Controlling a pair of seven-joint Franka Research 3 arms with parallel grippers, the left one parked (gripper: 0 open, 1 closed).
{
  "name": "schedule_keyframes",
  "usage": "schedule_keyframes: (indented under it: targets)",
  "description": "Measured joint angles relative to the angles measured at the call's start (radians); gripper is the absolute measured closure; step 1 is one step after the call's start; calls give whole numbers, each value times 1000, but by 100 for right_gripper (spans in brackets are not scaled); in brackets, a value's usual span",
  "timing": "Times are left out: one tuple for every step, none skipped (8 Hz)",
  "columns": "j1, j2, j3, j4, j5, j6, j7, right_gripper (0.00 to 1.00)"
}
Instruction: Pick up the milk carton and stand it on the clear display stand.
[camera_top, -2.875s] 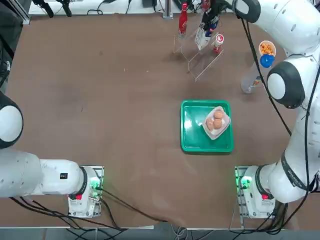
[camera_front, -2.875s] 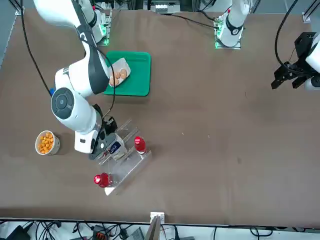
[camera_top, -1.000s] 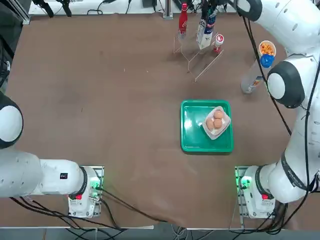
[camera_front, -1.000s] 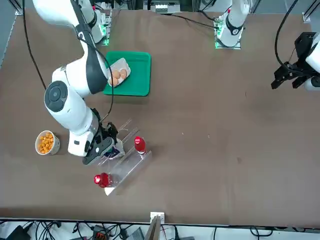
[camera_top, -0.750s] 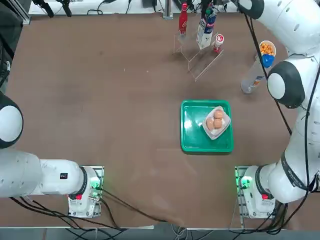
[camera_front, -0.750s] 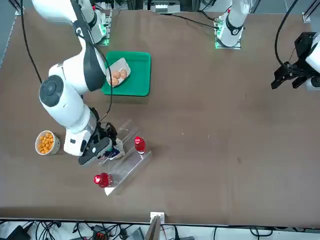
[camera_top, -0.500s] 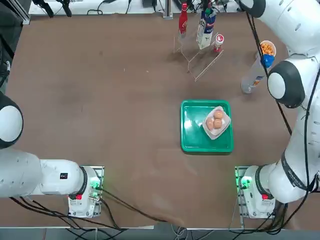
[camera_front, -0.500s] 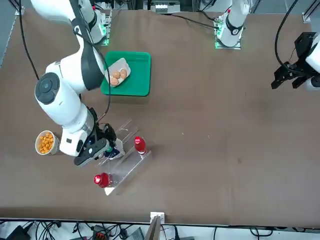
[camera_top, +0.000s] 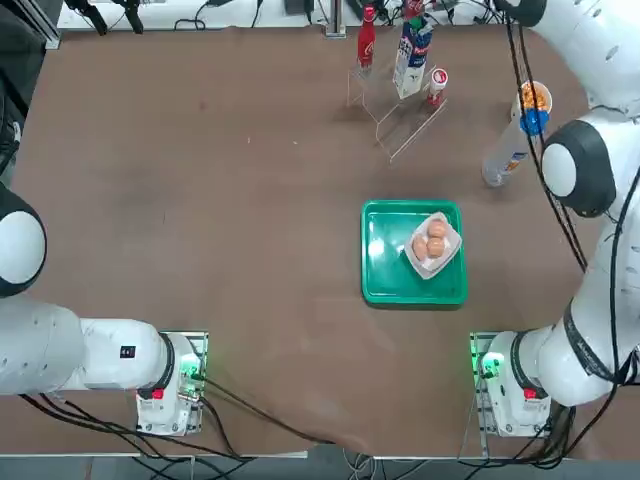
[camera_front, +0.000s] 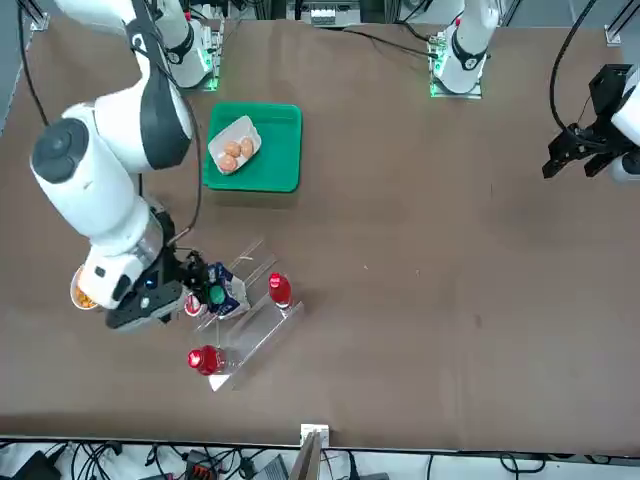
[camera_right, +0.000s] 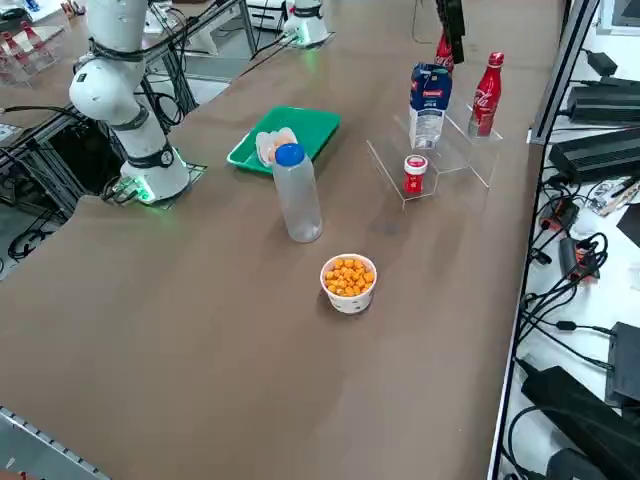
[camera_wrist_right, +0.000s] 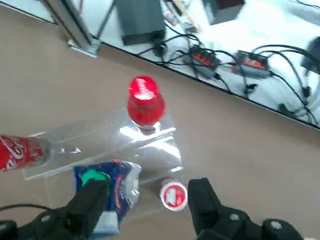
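The milk carton (camera_top: 409, 55), white with a dark blue gabled top and a green cap, stands upright on the clear display stand (camera_top: 408, 122). It shows free in the right side view (camera_right: 429, 104) and in the front view (camera_front: 222, 297). My right gripper (camera_right: 449, 38) hangs above and slightly behind it, open and holding nothing. In the right wrist view its two fingers (camera_wrist_right: 93, 198) stand wide apart over the carton (camera_wrist_right: 111, 181) and the stand (camera_wrist_right: 100, 144). In the front view the gripper (camera_front: 188, 280) sits just beside the carton.
Two red bottles (camera_right: 485, 92) and a small red-capped can (camera_right: 415, 173) share the stand. A tall clear bottle with a blue cap (camera_right: 296, 193) and a cup of orange snacks (camera_right: 348, 281) stand near it. A green tray (camera_top: 385, 270) holds eggs.
My right gripper has let go of the carton and drawn up and back from it. The carton, tilted in the grip earlier, now stands alone on the stand.
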Motion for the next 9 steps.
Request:
schedule_keyframes:
  targets:
    - [-1, -36, -16, 8, -6, -58, 37, 2]
    - [-2, -81, -37, 9, -10, -116, 77, 2]
    - [-3, -123, -61, 8, -12, -183, 97, 1]
    - [-4, -161, -87, -2, -13, -246, 104, 0]
    - [-8, -203, -105, -40, -13, -279, 109, 0]
    - [-15, -254, -114, -106, -13, -285, 114, 0]
    - [-24, -311, -119, -184, -14, -285, 117, 0]
    - [-39, -371, -122, -265, -15, -284, 118, 0]
    - [-55, -436, -125, -350, -16, -277, 118, 0]
